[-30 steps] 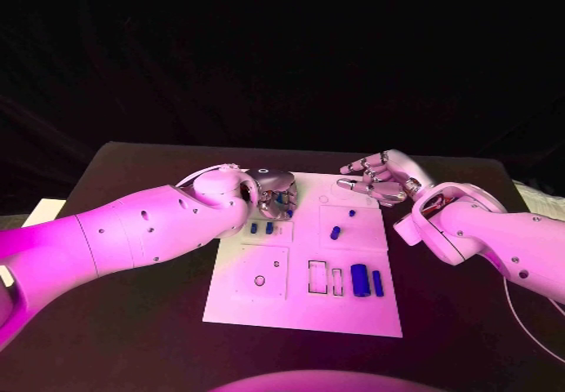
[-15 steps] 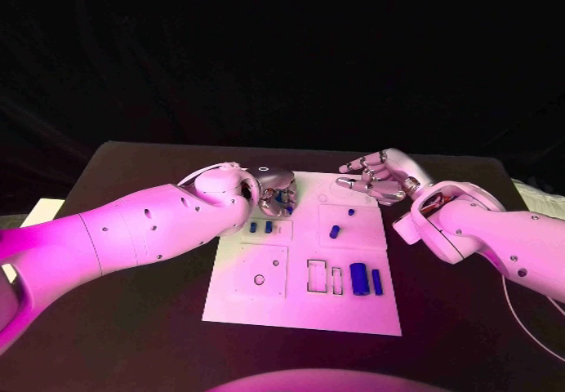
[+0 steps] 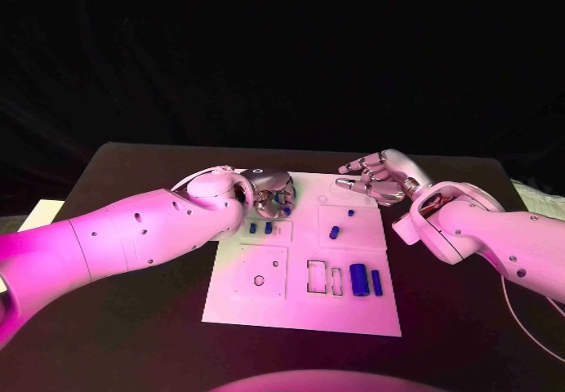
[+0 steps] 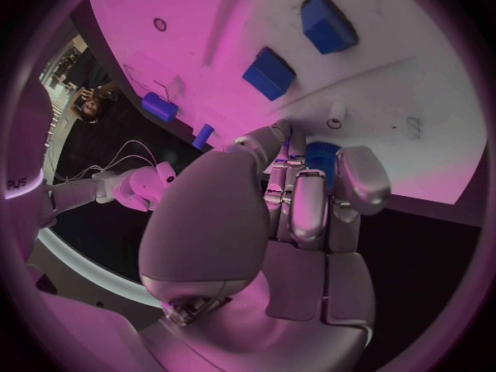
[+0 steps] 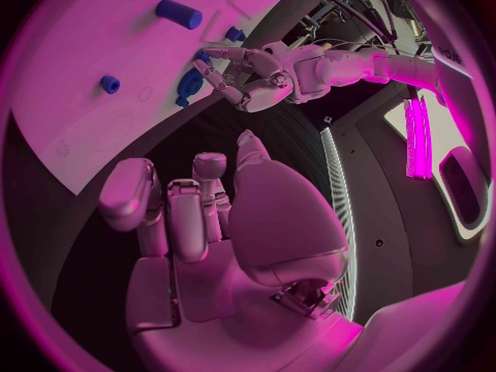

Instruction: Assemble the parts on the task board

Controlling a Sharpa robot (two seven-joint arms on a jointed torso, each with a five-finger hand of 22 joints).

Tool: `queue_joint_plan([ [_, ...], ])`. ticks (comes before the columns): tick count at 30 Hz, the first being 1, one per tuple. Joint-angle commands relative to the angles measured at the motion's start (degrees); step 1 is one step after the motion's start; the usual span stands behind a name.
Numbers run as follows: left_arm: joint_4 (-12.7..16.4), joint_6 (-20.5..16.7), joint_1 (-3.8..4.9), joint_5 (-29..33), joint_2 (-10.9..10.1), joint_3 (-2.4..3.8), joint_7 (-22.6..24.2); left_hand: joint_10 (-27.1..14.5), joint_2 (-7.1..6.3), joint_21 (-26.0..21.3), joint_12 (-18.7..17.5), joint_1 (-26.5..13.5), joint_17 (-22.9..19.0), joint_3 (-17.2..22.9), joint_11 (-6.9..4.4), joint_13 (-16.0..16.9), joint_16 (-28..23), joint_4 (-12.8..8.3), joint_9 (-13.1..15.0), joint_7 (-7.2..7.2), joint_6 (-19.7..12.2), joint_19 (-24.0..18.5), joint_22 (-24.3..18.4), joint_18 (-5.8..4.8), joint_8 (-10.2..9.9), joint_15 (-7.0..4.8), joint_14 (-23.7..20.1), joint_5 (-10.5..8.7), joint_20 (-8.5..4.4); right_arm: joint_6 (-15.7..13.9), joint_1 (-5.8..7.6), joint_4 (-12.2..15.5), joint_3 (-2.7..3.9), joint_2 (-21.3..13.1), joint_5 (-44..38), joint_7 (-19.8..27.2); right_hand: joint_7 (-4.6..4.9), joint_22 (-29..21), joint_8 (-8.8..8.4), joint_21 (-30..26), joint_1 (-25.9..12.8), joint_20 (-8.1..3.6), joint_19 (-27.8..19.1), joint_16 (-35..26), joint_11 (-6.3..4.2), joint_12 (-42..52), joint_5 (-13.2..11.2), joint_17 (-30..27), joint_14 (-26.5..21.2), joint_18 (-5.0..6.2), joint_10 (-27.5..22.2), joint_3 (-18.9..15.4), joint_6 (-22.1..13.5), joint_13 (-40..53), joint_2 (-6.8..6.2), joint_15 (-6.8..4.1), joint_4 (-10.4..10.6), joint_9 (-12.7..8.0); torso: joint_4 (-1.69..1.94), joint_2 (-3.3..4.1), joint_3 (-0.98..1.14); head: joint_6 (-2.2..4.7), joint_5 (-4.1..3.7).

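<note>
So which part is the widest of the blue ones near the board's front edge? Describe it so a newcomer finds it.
Start at the white board in the middle of the black table. Along its near end, right of two outlined rectangular slots, lie two upright blue pieces side by side. The wide block is the left one, thicker than the thin bar beside it.

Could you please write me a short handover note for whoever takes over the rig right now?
Left hand: fingers curled at the far left part of the task board, closed around a blue part there; whether it is lifted cannot be told.
Right hand: holds nothing, fingers apart, hovering at the board's far right corner.
Parts: two small blue pieces near the left hand, two blue pieces mid-board, two longer blue blocks on the near right.
Done: nothing clearly seated that can be told.
Left: several outlined slots look unfilled; finish placing the parts.
</note>
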Motion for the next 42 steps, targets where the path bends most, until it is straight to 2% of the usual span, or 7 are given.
queue_joint_plan([
  [1, 1.64, -1.75, 0.12, 3.92, -1.44, 0.81, 0.27, 0.4, -0.11, 0.31, -0.57, -0.99, -0.18, 0.51, 0.02, -0.11, 0.35, -0.06, -0.16, 0.17, 0.43, 0.01, 0.15, -1.07, -0.43, -0.06, 1.6, -0.27, 0.11, 0.59, -0.05, 0.01, 0.0, 0.0, -0.19, 0.22, 0.21, -0.05, 0.21, -0.27, -0.05, 0.05, -0.43, -0.22, -0.14, -0.07, 0.21, 2.14, 3.33, 0.91, -0.2, -0.1, 0.31, -0.02, 0.4, 0.0, -0.23, 0.1, 0.08, -0.06, 0.05, 0.18, 0.02],
  [4, 3.4, -2.86, 0.16, 5.15, -3.37, 1.56, 0.26, 0.48, -0.17, 0.35, -0.72, -1.22, -0.23, 0.55, 0.05, -0.12, 0.37, -0.08, -0.2, 0.17, 0.49, 0.0, 0.2, -1.08, -0.5, -0.05, 1.59, -0.28, 0.13, 0.58, -0.07, 0.07, 0.0, -0.13, -0.18, 0.2, 0.21, -0.05, 0.21, -0.27, -0.05, 0.05, -0.43, -0.22, -0.14, -0.07, 0.21, 2.14, 3.33, 0.91, -0.2, -0.1, 0.31, -0.02, 0.4, 0.0, -0.23, 0.1, 0.15, -0.1, 0.11, 0.29, 0.07],
  [7, 4.98, -3.46, 0.18, 6.22, -5.25, 1.96, 0.22, 0.62, -0.29, 0.55, -0.88, -1.45, -0.2, 0.58, 0.04, -0.12, 0.43, -0.11, -0.24, 0.17, 0.59, 0.04, 0.38, -1.11, -0.57, -0.04, 1.6, -0.3, 0.16, 0.5, -0.15, 0.18, 0.0, -0.41, -0.17, 0.19, 0.21, -0.05, 0.21, -0.27, -0.05, 0.05, -0.43, -0.22, -0.14, -0.07, 0.21, 2.14, 3.33, 0.91, -0.2, -0.1, 0.31, -0.02, 0.4, 0.0, -0.23, 0.1, 0.41, -0.17, 0.15, 0.37, 0.04],
  [12, 6.28, -4.12, 0.18, 7.78, -7.66, 2.2, 0.18, 0.79, -0.4, 0.62, -1.04, -1.71, -0.21, 0.61, 0.03, -0.11, 0.48, -0.14, -0.27, 0.15, 0.71, 0.04, 0.46, -1.11, -0.63, -0.04, 1.6, -0.32, 0.17, 0.5, -0.24, 0.1, 0.0, -0.47, -0.32, 0.17, 0.21, -0.05, 0.21, -0.27, -0.05, 0.05, -0.43, -0.22, -0.14, -0.07, 0.21, 2.14, 3.33, 0.91, -0.2, -0.1, 0.31, -0.02, 0.4, 0.0, -0.23, 0.1, 0.59, -0.21, 0.12, 0.27, -0.11],
  [17, 6.43, -2.67, 0.17, 8.75, -9.34, 2.25, -0.52, 0.91, -0.48, 0.71, -1.18, -1.91, -0.29, 0.62, 0.01, -0.11, 0.49, -0.17, -0.3, 0.12, 0.79, 0.05, 0.55, -1.12, -0.69, -0.05, 1.58, -0.34, 0.18, 0.55, -0.3, -0.01, 0.0, -0.37, -0.42, 0.15, 0.21, -0.05, 0.21, -0.27, -0.05, 0.05, -0.43, -0.22, -0.14, -0.07, 0.21, 2.14, 3.33, 0.91, -0.2, -0.1, 0.31, -0.02, 0.4, 0.0, -0.23, 0.1, 0.5, -0.28, 0.17, 0.26, -0.05],
  [22, 6.23, -1.42, 0.16, 9.03, -9.85, 2.24, -0.95, 1.0, -0.52, 0.74, -1.27, -2.04, -0.31, 0.63, 0.0, -0.1, 0.51, -0.17, -0.32, 0.1, 0.86, 0.05, 0.59, -1.12, -0.73, -0.05, 1.58, -0.34, 0.19, 0.55, -0.34, -0.07, 0.0, -0.36, -0.44, 0.14, 0.21, -0.05, 0.21, -0.27, -0.05, 0.05, -0.43, -0.22, -0.14, -0.07, 0.21, 2.14, 3.33, 0.91, -0.2, -0.1, 0.31, -0.02, 0.4, 0.0, -0.23, 0.1, 0.55, -0.17, 0.08, 0.32, 0.04],
  [42, 4.58, 0.81, -0.58, 6.27, -8.12, 1.95, -1.4, 1.14, -0.55, 0.8, -1.38, -2.18, -0.4, 0.67, -0.04, -0.09, 0.5, -0.22, -0.35, 0.05, 0.94, 0.05, 0.66, -1.13, -0.78, -0.07, 1.56, -0.34, 0.19, 0.63, -0.4, 0.0, 0.0, -0.18, -0.45, 0.17, 0.21, -0.05, 0.21, -0.27, -0.05, 0.05, -0.43, -0.22, -0.14, -0.07, 0.21, 2.14, 3.33, 0.91, -0.2, -0.1, 0.31, -0.02, 0.4, 0.0, -0.23, 0.1, 0.42, -0.12, 0.16, -0.06, 0.15],
])
